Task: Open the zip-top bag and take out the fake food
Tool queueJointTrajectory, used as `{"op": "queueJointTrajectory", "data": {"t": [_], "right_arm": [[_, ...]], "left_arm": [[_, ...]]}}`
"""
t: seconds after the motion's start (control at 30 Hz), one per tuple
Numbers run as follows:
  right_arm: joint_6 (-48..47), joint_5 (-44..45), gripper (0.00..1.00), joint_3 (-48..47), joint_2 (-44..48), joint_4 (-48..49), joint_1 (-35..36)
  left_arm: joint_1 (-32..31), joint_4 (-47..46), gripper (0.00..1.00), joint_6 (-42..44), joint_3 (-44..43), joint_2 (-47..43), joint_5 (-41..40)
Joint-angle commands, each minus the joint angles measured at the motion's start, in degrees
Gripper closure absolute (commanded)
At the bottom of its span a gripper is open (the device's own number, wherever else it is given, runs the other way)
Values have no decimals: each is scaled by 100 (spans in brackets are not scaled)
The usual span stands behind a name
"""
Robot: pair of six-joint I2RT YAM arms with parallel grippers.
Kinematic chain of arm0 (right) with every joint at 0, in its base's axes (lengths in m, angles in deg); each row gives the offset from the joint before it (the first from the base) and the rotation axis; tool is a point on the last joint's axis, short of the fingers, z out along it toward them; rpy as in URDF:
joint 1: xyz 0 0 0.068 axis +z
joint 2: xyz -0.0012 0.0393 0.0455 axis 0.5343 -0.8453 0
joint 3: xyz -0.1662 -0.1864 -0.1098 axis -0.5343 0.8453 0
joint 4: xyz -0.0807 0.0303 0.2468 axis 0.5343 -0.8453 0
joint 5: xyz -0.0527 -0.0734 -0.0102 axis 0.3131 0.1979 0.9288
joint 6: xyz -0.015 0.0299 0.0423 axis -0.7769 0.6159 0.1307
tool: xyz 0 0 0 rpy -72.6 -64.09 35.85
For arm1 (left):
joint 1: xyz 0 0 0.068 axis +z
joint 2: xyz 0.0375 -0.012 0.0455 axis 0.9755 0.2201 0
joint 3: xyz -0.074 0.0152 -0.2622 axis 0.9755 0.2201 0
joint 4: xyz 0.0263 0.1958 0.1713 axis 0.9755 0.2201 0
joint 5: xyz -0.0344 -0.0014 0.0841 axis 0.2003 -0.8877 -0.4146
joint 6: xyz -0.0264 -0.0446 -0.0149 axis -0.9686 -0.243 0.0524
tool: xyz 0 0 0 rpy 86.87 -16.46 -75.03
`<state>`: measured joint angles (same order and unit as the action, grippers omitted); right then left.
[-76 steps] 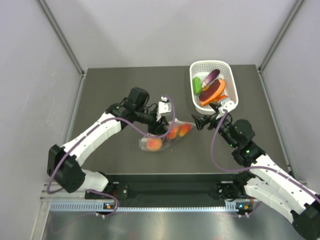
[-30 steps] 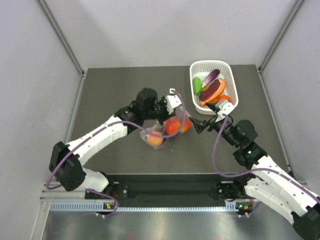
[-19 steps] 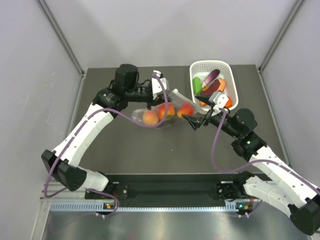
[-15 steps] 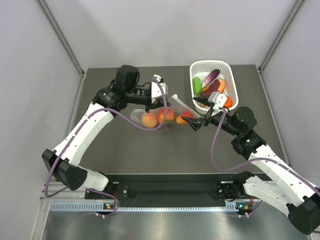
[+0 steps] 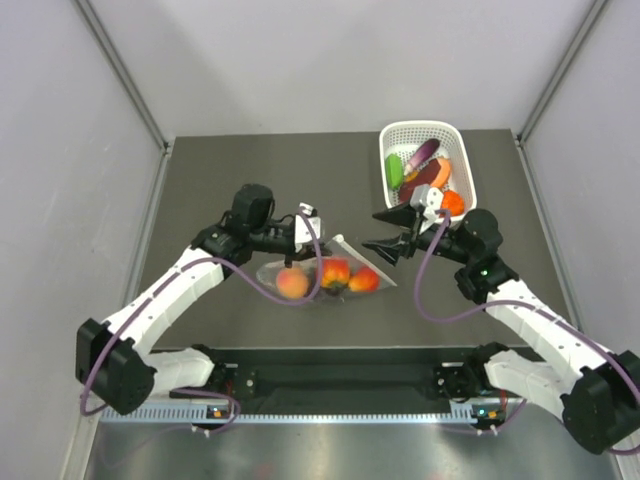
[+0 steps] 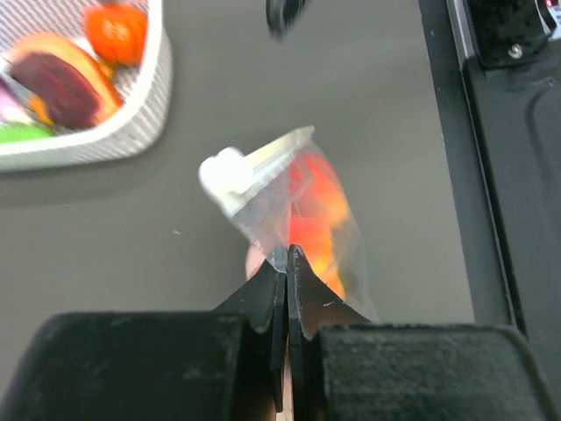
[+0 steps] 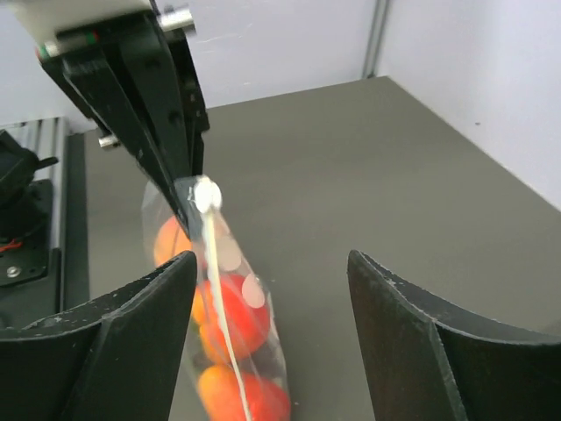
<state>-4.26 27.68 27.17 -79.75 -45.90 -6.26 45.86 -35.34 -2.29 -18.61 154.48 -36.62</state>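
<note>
— At mid-table, what has your left claw got?

— I have my left gripper [image 6: 287, 263] pinched fully together on the upper edge of the clear, crinkly plastic zip-top bag printed with white dots [image 5: 330, 262]. On the overhead camera the bag lies just in front of that claw, between my 2 arms. Whether it rests on the dark grey table [image 5: 220, 170] I cannot tell.

— And the food?

— I count 3 small plastic fruits inside the bag: 1 round peach-orange fruit [image 5: 292, 283] on the left and 2 red-orange fruits [image 5: 336, 272] beside it. A white zip slider [image 7: 206, 195] sits on the strip.

— Right side?

— My right gripper [image 7: 272, 259] stands spread, its 2 black fingers apart with nothing clamped, pointing at the bag's strip edge. I cannot tell whether a fingertip touches the plastic. Beyond it sits the white lattice plastic basket [image 5: 470, 195], holding a green vegetable [image 5: 395, 172], a purple eggplant [image 5: 425, 152] and orange pieces [image 5: 450, 200].
</note>
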Motion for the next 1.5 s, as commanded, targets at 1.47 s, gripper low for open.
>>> {"op": "queueJointTrajectory", "data": {"t": [1.47], "right_arm": [[1286,-1432,58,-420,-1399,2220,252]], "left_arm": [[-312,-1630,100,-699,348,-84,-78]]}}
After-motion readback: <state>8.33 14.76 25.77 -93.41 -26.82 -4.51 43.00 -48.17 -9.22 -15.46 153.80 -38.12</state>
